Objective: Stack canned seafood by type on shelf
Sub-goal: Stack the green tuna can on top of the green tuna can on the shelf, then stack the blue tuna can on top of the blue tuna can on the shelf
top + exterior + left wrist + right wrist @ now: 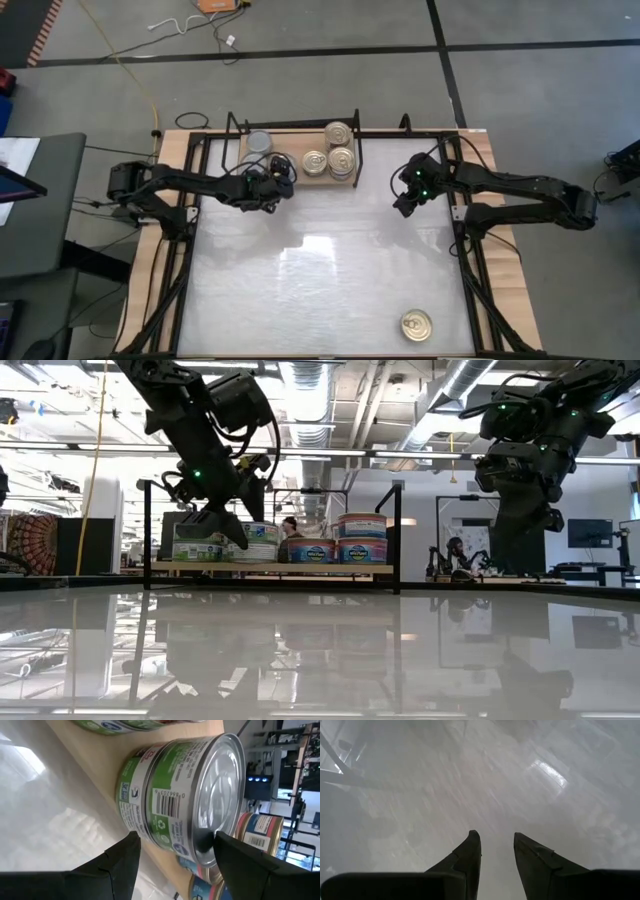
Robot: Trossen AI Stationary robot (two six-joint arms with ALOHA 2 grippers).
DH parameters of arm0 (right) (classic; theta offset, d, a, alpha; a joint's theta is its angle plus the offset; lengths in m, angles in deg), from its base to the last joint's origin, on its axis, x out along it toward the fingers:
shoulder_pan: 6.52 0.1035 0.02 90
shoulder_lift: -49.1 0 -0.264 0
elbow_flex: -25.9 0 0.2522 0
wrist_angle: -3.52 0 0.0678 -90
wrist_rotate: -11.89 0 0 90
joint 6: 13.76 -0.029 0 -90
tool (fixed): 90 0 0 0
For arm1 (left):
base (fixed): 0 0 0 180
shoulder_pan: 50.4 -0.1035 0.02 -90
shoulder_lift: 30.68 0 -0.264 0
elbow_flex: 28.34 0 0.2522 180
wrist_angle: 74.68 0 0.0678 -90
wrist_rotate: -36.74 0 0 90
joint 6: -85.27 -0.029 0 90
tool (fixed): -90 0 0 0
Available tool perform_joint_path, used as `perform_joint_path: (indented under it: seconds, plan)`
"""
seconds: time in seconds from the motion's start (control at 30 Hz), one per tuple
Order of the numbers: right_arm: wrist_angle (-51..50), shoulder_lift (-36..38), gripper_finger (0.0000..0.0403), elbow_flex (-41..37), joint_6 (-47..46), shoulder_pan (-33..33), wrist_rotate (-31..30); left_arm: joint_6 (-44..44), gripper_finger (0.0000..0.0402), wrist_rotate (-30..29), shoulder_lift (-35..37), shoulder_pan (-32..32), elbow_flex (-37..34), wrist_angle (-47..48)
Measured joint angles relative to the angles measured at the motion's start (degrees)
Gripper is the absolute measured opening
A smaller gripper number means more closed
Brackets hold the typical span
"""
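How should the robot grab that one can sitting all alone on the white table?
The lone can stands upright, gold ring-pull top up, nothing beside it. Best guess: come straight down and pinch its round side wall on opposite sides. The right gripper, open and empty, is on its side.

Open-plan robotics lab: exposed ceiling ducts [330, 385] above the table [320, 290], taped concrete floor [300, 80] around it.
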Motion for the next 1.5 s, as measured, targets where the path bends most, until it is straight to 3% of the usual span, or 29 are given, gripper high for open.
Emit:
perform_joint_path:
  seconds: [0.73, 1.13, 1.27, 1.5]
  plan:
    - [-1.1, 0.0, 0.0141, 0.0, -1.3, 0.5, 0.0, -4.5, 0.0240, -2.4, 0.0, -0.9, 0.0, -0.6]
    - [-1.7, 0.0, 0.0141, 0.0, -1.3, 3.8, 0.0, -11.1, 0.0240, -4.8, 2.6, 3.6, 0.0, -3.2]
    - [-1.7, 0.0, 0.0141, 0.0, -1.3, 4.7, 0.0, -16.7, 0.0240, -5.2, 4.0, 7.1, 0.0, -5.2]
    - [-1.7, 0.0, 0.0141, 0.0, -1.6, 5.9, 0.0, -34.9, 0.0240, -6.5, 4.0, 14.9, 0.0, -11.5]
